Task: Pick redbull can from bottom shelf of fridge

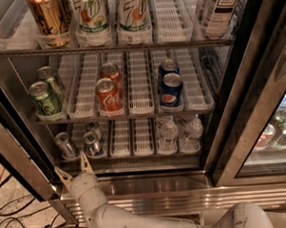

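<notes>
The fridge [155, 185] has a brushed stainless-steel sill, ribbed along its lower edge, and dark door edges. Its racks are dark wire and carry white plastic lane trays pierced with rows of slots.

On the bottom shelf [143, 137] the redbull can [92, 143] stands upright in the second lane from the left. It is a slim, tall aluminium cylinder with a dull silver top and a darker band on its side. The print is too blurred to read, though it looks bluish. A second slim can [64, 144] stands in the lane to its left, and small clear water bottles [168, 134] with ribbed sides sit to the right.

The gripper [75, 170] hovers low in front of the sill, just below and in front of the two slim cans. Its tan, wedge-shaped fingers [64, 176] are spread in a V with nothing between them. They sit on a smooth white rounded arm [102, 213].

On the rack above are green cans [45, 98], red Coca-Cola cans [108, 94] and blue Pepsi cans [171, 89].
</notes>
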{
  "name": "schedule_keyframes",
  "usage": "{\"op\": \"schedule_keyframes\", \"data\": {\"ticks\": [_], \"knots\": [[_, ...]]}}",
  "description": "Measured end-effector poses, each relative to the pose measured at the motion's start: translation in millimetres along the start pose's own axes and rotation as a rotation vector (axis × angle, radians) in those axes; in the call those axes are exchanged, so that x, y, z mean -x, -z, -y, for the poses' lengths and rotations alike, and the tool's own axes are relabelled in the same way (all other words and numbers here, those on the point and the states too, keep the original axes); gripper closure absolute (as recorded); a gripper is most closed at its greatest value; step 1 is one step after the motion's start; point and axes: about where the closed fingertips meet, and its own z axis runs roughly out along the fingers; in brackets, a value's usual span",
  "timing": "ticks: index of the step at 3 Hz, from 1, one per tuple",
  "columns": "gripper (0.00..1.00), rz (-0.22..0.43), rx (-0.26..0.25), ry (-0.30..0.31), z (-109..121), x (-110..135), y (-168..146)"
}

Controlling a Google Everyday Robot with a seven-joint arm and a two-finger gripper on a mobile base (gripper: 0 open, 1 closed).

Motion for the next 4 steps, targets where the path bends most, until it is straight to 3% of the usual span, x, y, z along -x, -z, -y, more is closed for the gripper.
{"op": "schedule_keyframes", "data": {"ticks": [3, 4], "knots": [[0.29, 0.063, 0.065, 0.038, -2, 24, -52], [0.3, 0.063, 0.065, 0.038, -2, 24, -51]]}}
